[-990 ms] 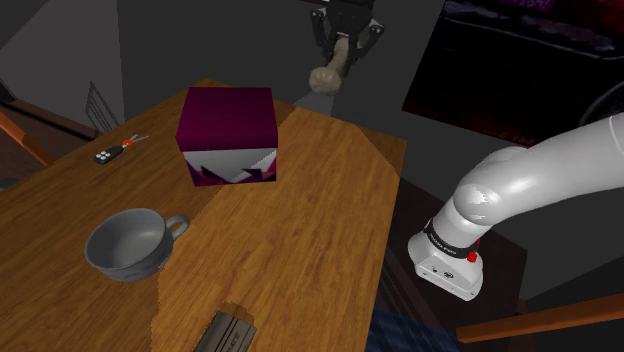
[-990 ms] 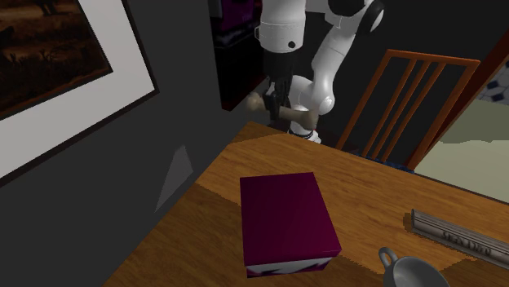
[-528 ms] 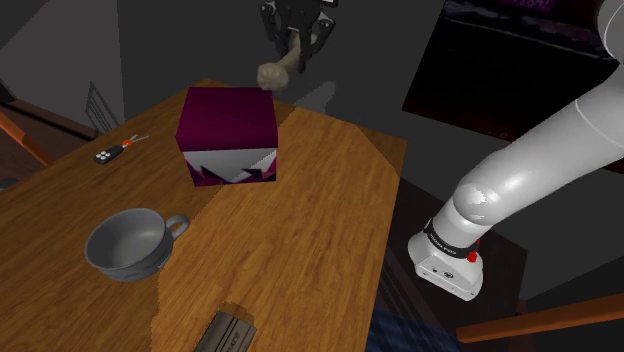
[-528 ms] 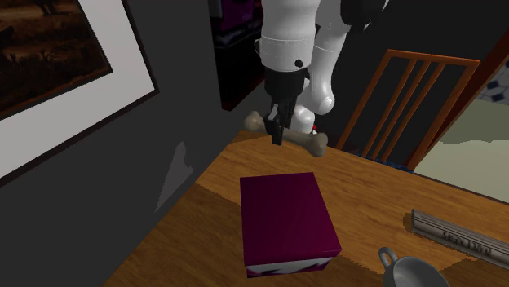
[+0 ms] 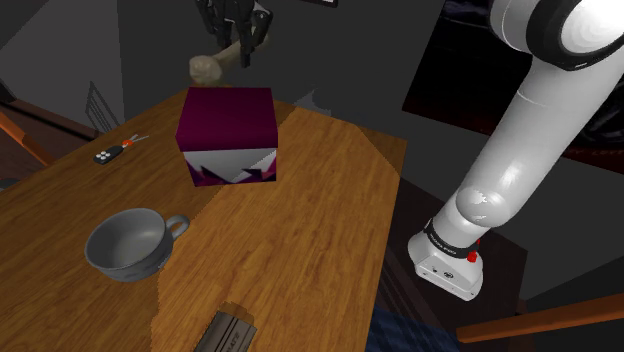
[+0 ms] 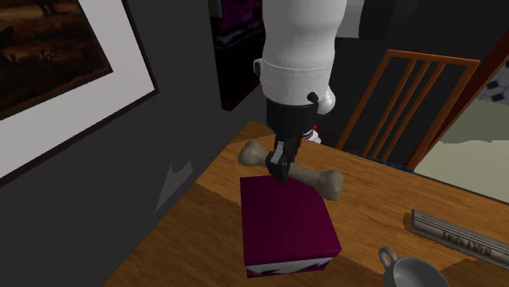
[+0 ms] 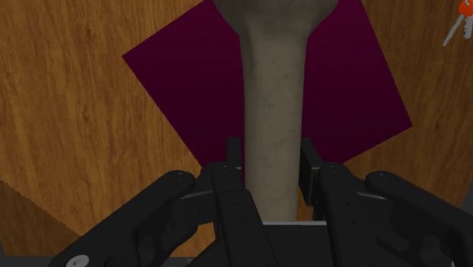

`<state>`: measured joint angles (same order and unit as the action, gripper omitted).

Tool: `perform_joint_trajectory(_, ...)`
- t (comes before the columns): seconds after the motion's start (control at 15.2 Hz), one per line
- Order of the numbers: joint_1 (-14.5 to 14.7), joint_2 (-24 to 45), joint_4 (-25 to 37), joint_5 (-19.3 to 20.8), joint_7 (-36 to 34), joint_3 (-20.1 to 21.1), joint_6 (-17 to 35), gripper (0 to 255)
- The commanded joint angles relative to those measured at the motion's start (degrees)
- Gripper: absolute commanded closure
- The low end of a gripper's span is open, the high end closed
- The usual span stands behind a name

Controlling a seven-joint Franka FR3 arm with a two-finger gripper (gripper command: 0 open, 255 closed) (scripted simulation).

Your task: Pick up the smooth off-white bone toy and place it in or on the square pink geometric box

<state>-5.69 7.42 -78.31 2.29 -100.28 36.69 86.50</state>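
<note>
The gripper hangs at the upper left of the shoulder view, its two black fingers pinching the shaft of the pale bone toy, which is clear of the table and carried in the air. Just beneath it, in the upper middle-left of that frame, stands the box, drawn deep magenta on top with a white and magenta pattern on its front face.

In the second exterior view the bone lies nearly level, slanting from the frame's centre down toward the lower right. The gripper clasps it near mid-shaft, and both knobbed ends stick out on either side of the fingers. It hovers over the box's far edge, the one toward the arm, with a visible gap between bone and lid.

The wrist view settles the relation that matters. The box's magenta top spreads directly beyond the fingers, turned like a diamond, and the bone's long axis runs across it from one corner region toward the opposite one. The gripper therefore looks to be over the lid already, not off to one side.

My judgement is that the carry is almost done and what remains is a lowering and a release. Lying along the diagonal, the bone gets the longest span of the top to rest on. Its rounded ends may still reach near the corners, so a release from a height could let it roll or tip off
</note>
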Motion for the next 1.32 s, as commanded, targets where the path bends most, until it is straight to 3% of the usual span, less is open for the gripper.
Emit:
perform_joint_trajectory(0.0,2.7,5.4,5.7,3.5,-2.9,1.0,-1.3,255)
perform_joint_trajectory(0.92,0.4,1.2,-10.2,0.8,-1.3,0.3,11.1,255)
perform_joint_trajectory(1.25,0.4,1.2,-10.2,0.8,-1.3,0.3,11.1,255)
